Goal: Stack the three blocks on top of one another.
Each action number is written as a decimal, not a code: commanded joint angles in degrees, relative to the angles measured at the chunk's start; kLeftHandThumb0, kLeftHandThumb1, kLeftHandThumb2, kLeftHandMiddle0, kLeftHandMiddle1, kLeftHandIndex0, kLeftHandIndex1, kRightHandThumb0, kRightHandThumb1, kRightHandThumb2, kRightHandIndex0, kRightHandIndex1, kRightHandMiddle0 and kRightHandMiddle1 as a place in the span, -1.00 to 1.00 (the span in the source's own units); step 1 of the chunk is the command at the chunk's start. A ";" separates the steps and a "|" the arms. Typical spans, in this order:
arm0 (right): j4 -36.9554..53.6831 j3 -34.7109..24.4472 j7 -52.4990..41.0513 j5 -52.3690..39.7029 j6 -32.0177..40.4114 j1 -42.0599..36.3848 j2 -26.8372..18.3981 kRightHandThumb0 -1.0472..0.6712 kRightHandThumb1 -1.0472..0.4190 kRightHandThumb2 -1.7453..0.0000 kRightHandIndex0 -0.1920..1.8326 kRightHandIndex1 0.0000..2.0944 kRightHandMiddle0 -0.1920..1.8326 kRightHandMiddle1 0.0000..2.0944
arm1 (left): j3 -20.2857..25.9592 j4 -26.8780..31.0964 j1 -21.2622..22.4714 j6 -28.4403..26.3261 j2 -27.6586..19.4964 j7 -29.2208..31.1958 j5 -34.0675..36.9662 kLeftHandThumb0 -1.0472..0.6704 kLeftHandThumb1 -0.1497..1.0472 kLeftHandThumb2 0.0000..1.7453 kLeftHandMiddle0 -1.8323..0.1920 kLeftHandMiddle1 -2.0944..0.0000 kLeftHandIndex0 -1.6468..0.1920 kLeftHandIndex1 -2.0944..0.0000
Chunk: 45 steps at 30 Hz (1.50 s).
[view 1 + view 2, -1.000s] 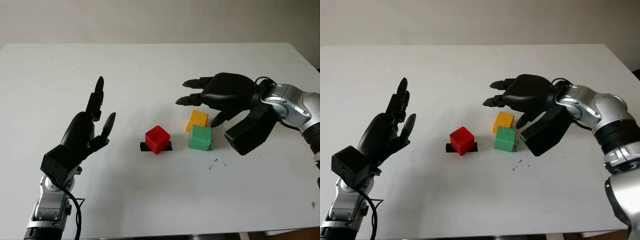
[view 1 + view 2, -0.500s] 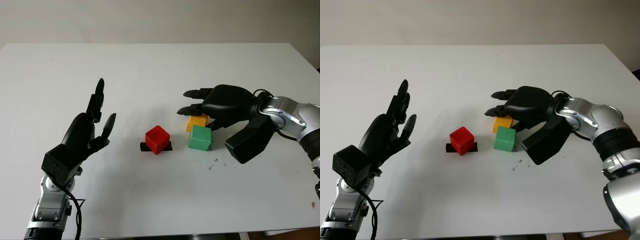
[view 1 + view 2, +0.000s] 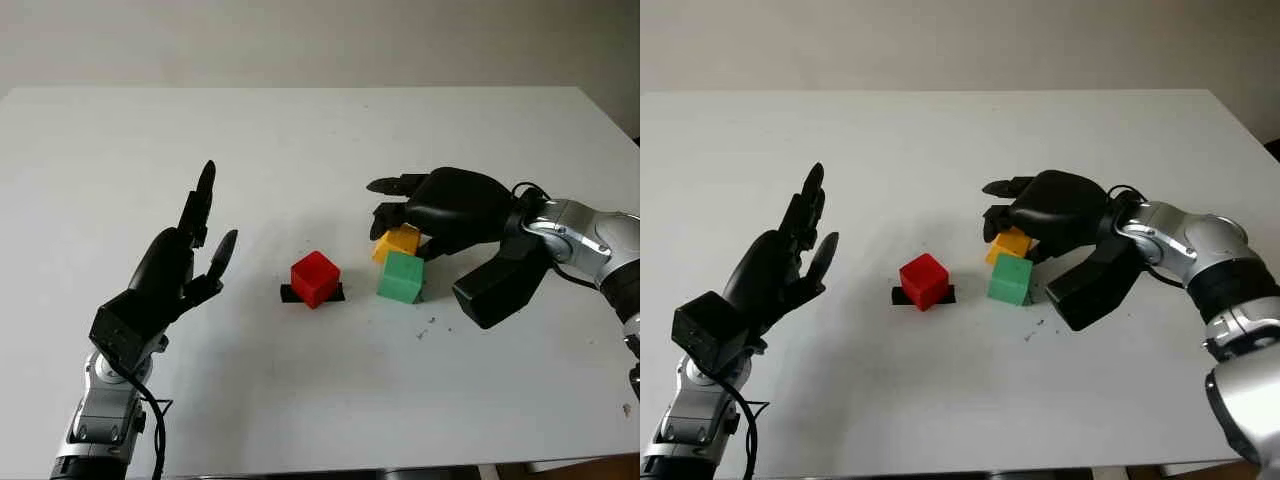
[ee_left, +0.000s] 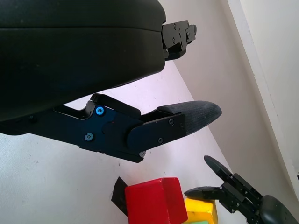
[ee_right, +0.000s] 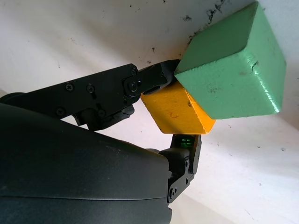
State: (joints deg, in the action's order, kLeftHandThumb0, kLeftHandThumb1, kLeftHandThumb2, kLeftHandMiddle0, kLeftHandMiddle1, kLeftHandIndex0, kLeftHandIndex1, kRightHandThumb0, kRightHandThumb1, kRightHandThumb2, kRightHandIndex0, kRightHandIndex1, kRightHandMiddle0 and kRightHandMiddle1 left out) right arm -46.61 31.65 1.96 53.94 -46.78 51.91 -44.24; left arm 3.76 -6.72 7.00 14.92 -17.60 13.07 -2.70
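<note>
A red block [image 3: 315, 277] sits on a small black mark near the middle of the white table [image 3: 300, 140]. To its right stands a green block [image 3: 401, 276], and just behind that the yellow block [image 3: 398, 241], tilted and touching the green one. My right hand [image 3: 405, 222] is shut on the yellow block; in the right wrist view its fingers [image 5: 112, 93] press the yellow block [image 5: 176, 111] from both sides, against the green block [image 5: 233, 65]. My left hand [image 3: 185, 262] is open, raised above the table left of the red block [image 4: 154, 203].
The right forearm [image 3: 575, 225] stretches in from the right edge, with a black wrist box [image 3: 500, 285] low over the table beside the green block. Small dark specks [image 3: 428, 325] lie on the table in front of it.
My right hand dropped onto the yellow block and closed on it; the block now sits tilted. My left hand shifted slightly right.
</note>
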 commanded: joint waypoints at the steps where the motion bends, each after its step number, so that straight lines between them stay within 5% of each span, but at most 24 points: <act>1: -0.04 -0.20 -0.61 -0.02 0.04 1.33 -0.72 -0.16 -0.94 0.94 -0.55 -0.94 -0.43 0.35 | -0.21 -0.19 0.08 0.78 0.04 -0.43 -0.37 -0.51 1.00 -0.23 0.99 0.95 0.98 0.95; 16: -0.07 -4.56 -3.96 -3.12 5.94 5.84 -1.18 -0.14 -0.87 0.93 -0.50 -0.95 -0.25 -0.04 | -0.95 -0.42 0.12 0.62 0.55 -1.39 -0.86 -0.50 1.00 -0.23 0.97 0.94 0.97 0.95; 30: 2.06 -7.09 -5.73 -6.77 7.03 12.20 -0.05 -0.23 -0.82 0.94 -0.46 -0.93 -0.25 0.05 | -1.38 -0.13 -0.36 0.34 1.52 -2.85 -1.54 -0.50 1.00 -0.23 0.98 0.95 0.97 0.95; 45: 16.16 -11.65 -21.67 -26.30 8.13 4.37 6.94 -0.21 -0.82 0.94 -0.43 -0.94 -0.26 0.08 | -1.19 0.24 -1.07 1.02 2.35 -4.66 -2.09 -0.50 1.00 -0.23 0.96 0.94 0.96 0.94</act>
State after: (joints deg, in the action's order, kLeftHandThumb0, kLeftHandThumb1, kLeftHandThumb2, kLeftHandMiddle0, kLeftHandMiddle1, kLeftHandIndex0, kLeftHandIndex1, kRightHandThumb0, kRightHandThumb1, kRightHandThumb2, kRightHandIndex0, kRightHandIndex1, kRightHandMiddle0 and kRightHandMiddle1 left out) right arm -32.02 21.29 -18.53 29.79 -39.31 57.04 -38.28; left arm 2.32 -7.16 6.42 15.19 -15.45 8.87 -4.66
